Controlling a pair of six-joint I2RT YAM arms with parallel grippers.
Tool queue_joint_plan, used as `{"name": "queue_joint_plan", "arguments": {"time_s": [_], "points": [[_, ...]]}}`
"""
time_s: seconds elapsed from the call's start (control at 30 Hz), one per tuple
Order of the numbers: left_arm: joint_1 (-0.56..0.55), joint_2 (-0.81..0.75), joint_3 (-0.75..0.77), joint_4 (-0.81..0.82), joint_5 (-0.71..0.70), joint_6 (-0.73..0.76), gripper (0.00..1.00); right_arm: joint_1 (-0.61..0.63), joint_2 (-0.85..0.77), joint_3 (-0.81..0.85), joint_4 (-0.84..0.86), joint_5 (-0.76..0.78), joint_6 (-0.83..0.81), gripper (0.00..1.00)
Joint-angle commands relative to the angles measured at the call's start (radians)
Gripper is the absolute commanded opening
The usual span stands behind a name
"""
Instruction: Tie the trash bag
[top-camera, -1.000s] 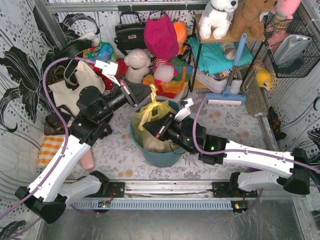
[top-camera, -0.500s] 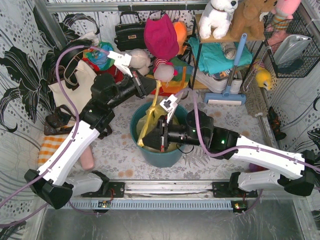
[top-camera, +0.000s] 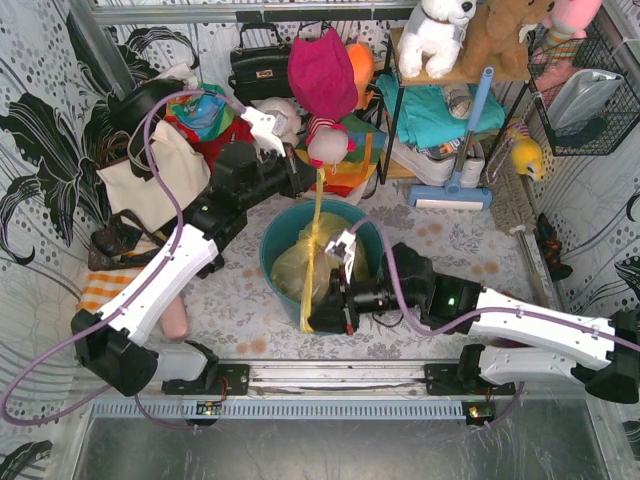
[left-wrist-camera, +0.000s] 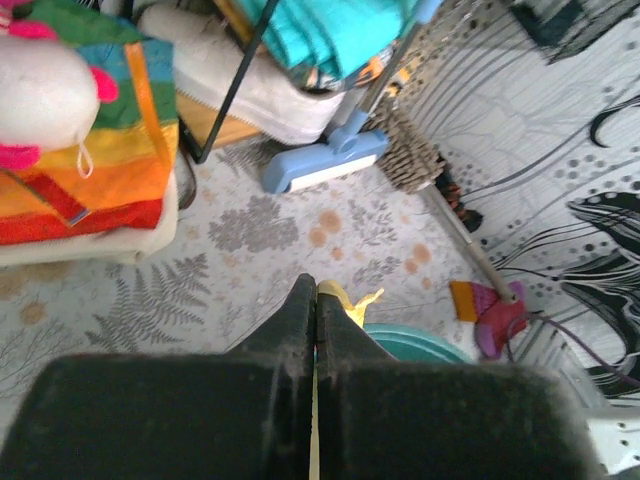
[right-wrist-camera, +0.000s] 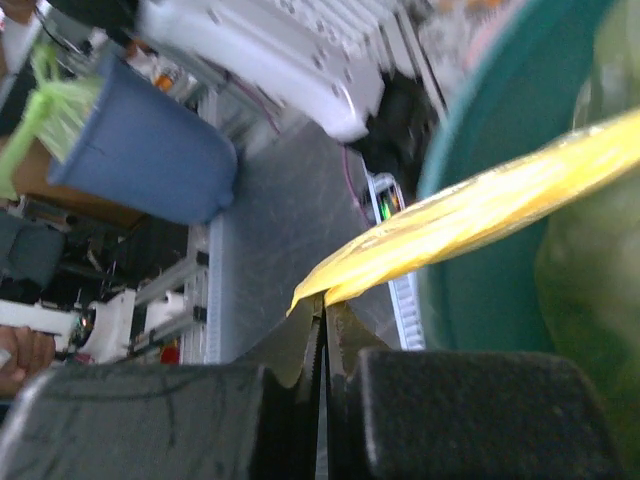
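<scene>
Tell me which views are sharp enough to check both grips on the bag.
Top view: evenly lit, sharp, trash bag strip clear. Left wrist view: soft, left gripper a dark mass hiding most of the strip. Right wrist view: blurred background, yet the strip entering the right gripper reads well.

- Left arm (top-camera: 165, 280) is stretched forward, left gripper (top-camera: 314, 178) clamped tight on a strand of the trash bag (top-camera: 290, 268).
- Right arm (top-camera: 520, 318) is laid low, pointed leftward, right gripper (top-camera: 312, 320) pinched closed on that strand too.
</scene>
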Motion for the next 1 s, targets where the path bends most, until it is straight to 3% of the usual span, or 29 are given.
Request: {"name": "queue_joint_plan", "arguments": {"time_s": [0.0,0.13,0.57,0.97], "points": [[0.05,0.065,-0.033,0.07,-0.1,0.046,0.0,0.016,-0.034,-0.183,0.134,-0.178,0.106,0.0],[0.057,0.115,-0.021,0.064,-0.17,0.071,0.0,0.017,-0.032,-0.249,0.23,-0.247,0.153,0.0],[0.086,0.238,0.015,0.019,-0.212,0.084,0.0,0.018,-0.041,-0.247,0.293,-0.349,0.16,0.0],[0.093,0.275,0.021,0.02,-0.199,0.074,0.0,0.018,-0.069,-0.264,0.309,-0.339,0.168,0.0]]}}
